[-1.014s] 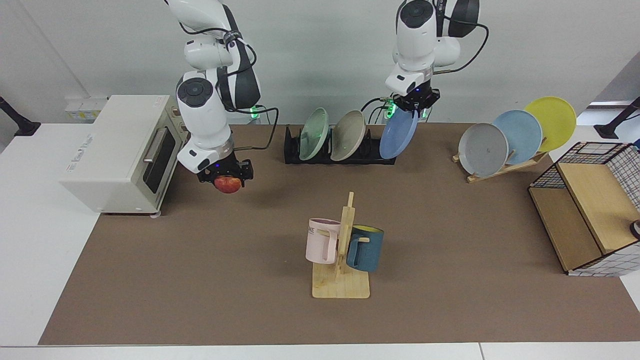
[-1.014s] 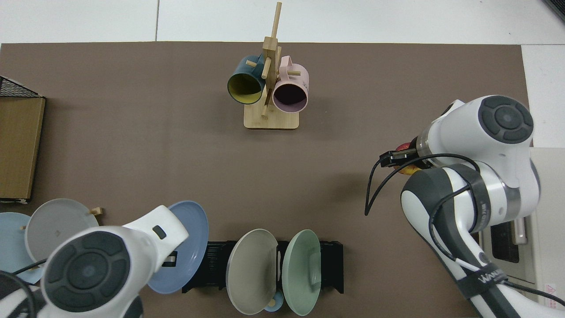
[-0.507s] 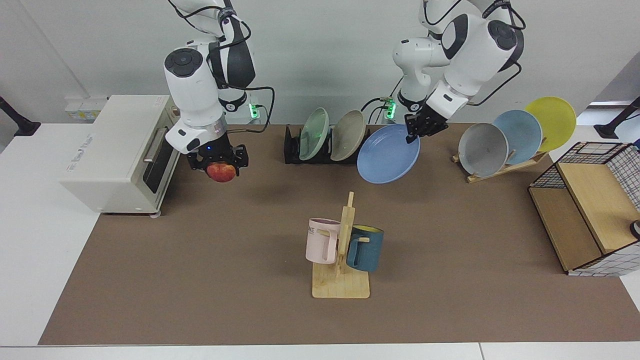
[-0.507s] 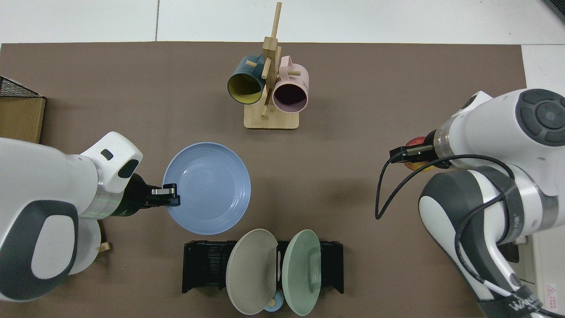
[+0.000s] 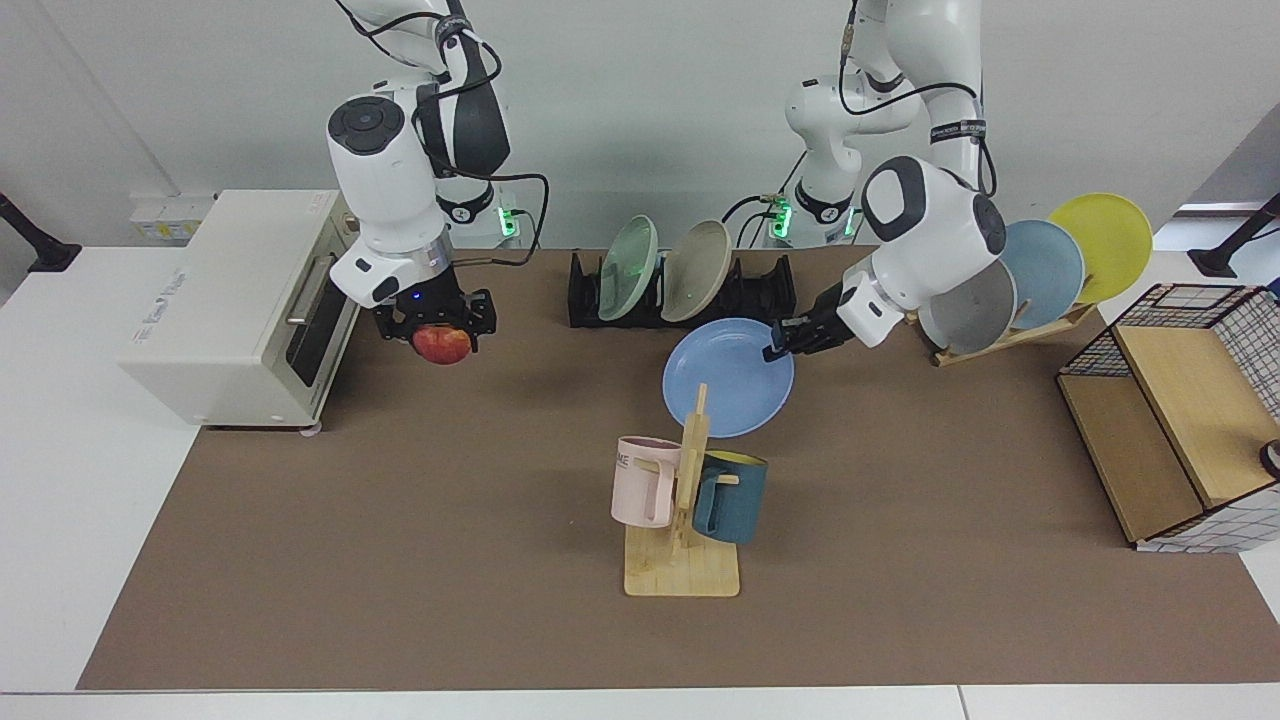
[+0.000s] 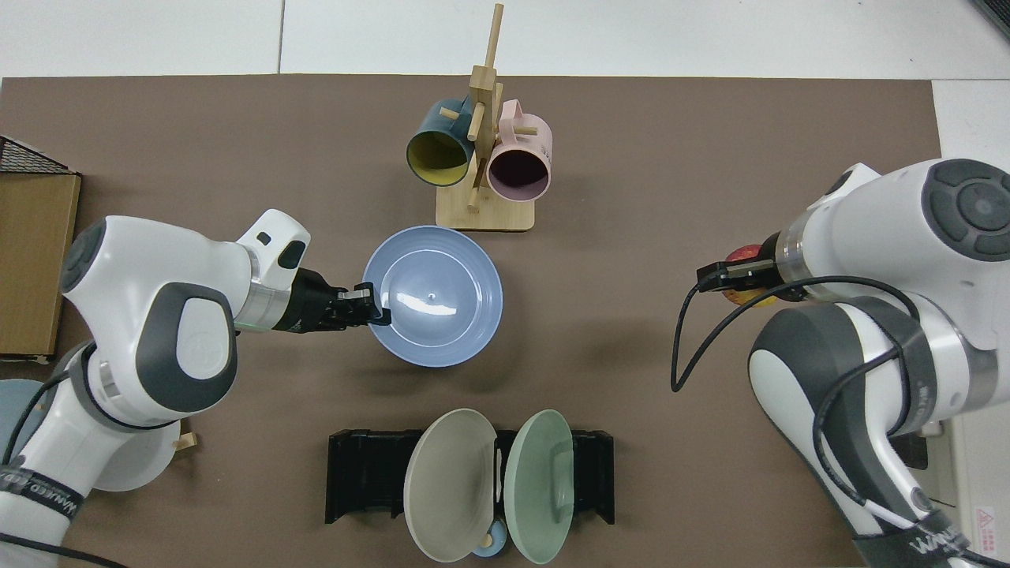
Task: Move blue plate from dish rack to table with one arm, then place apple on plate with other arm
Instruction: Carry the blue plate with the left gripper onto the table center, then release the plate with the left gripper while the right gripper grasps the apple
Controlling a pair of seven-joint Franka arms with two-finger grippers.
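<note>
The blue plate [image 5: 729, 376] [image 6: 434, 295] is held nearly level over the brown table [image 5: 400, 520], between the black dish rack [image 5: 760, 290] [image 6: 363, 473] and the mug stand. My left gripper [image 5: 778, 344] [image 6: 371, 306] is shut on the plate's rim, reaching in from the wooden stand's side. The plate does not touch the mat yet. The red apple [image 5: 441, 343] [image 6: 742, 256] hangs above the table beside the toaster oven, with my right gripper [image 5: 441, 338] [image 6: 738, 276] shut on it.
A wooden mug stand [image 5: 682, 560] [image 6: 484, 209] with a pink mug [image 5: 643, 480] and a teal mug [image 5: 731, 496] stands just in front of the plate. Green and beige plates [image 5: 666, 268] sit in the rack. Toaster oven [image 5: 240, 300], wooden plate stand [image 5: 1000, 335], wire basket [image 5: 1180, 440].
The left arm swung the blue plate off the dish rack, tilted it flat and lowered it toward the table centre near the mug stand. The right arm lifted the apple slightly, then held still.
</note>
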